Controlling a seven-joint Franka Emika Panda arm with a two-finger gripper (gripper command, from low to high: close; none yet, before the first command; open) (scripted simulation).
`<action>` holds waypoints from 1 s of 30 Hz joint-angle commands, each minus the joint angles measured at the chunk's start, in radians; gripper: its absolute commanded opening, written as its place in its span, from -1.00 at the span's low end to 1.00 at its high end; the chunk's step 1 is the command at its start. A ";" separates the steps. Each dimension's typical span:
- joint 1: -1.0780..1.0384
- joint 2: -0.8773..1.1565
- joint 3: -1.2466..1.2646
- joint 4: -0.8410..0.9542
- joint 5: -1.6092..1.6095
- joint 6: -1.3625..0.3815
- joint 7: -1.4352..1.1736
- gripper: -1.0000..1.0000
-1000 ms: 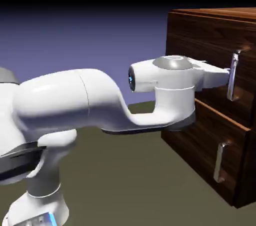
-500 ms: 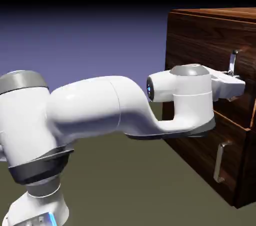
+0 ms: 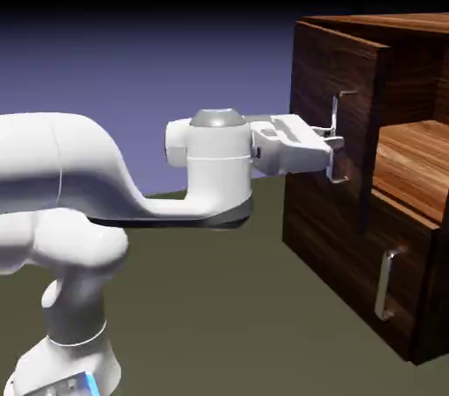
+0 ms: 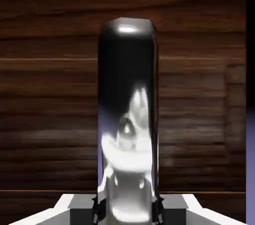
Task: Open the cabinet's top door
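Observation:
The cabinet of dark streaked wood stands at the exterior view's right. Its top door is swung out toward the arm, baring a wooden shelf inside. My gripper reaches level from the left and is shut on the door's long silver handle, around the middle of the bar. In the hand view the handle rises large and shiny between the grey fingertips, with the door's wood filling the background.
Below the top door sits the lower panel, closed, with its shorter silver handle. The white arm stretches across the left and middle above the olive table.
The gripper went from open to shut on the handle, then drew back to the left. The top door has swung out with it, and the shelf inside now shows.

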 commanded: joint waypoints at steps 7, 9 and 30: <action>-0.146 -0.125 0.254 -0.187 0.263 -0.160 -0.064 -1.00; -0.165 -0.162 0.326 -0.226 0.344 -0.205 -0.082 -1.00; -0.068 -0.216 1.087 -0.294 1.162 -0.701 -0.120 -1.00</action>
